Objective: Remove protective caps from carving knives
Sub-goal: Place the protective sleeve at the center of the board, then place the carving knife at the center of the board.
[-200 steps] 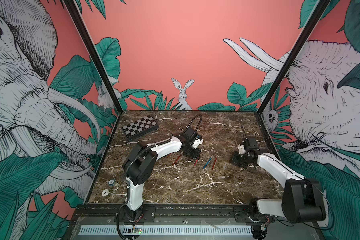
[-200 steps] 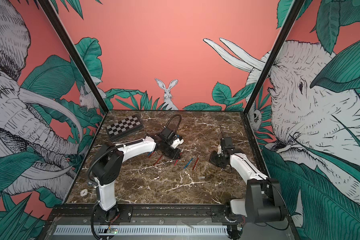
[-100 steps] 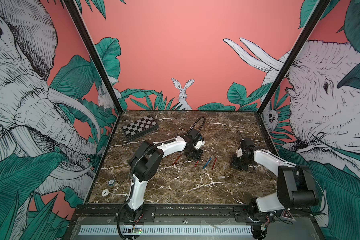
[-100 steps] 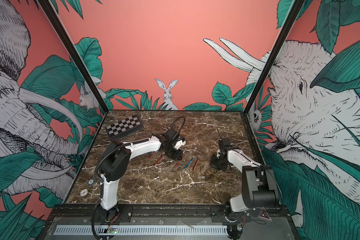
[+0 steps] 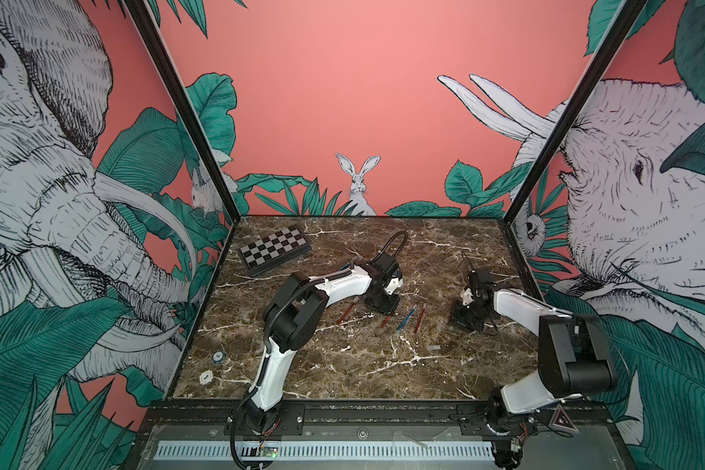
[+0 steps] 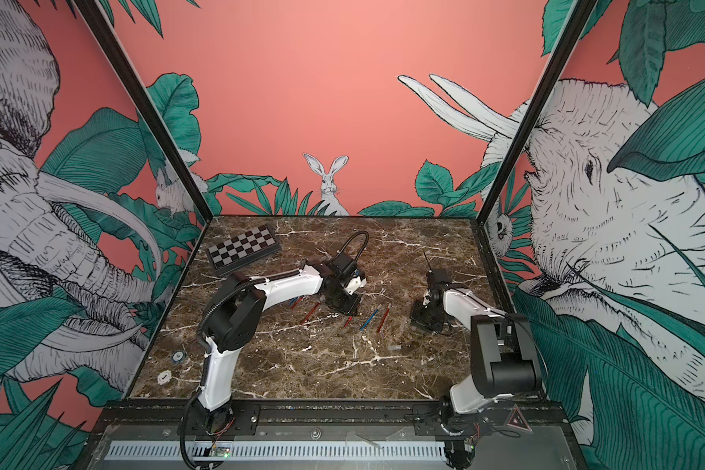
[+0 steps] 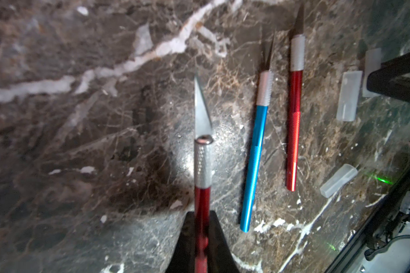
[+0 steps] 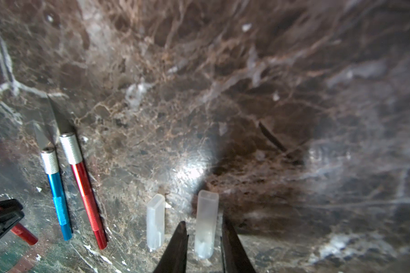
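My left gripper is shut on the red handle of a carving knife whose blade is bare, held low over the marble table. A blue knife and a red knife lie beside it, both uncapped. My right gripper stands open just off the table with a clear protective cap between its fingers, a thin gap on each side. A second cap lies next to it. In both top views the grippers sit mid-table, the knives between them.
More knives lie by the left arm's forearm. A loose cap rests nearer the front. A checkered board sits at the back left, two small round discs near the left edge. Printed walls close three sides.
The right gripper's jaws have parted from the cap and it sits a little lower. The left gripper has shifted right and down with the red knife.
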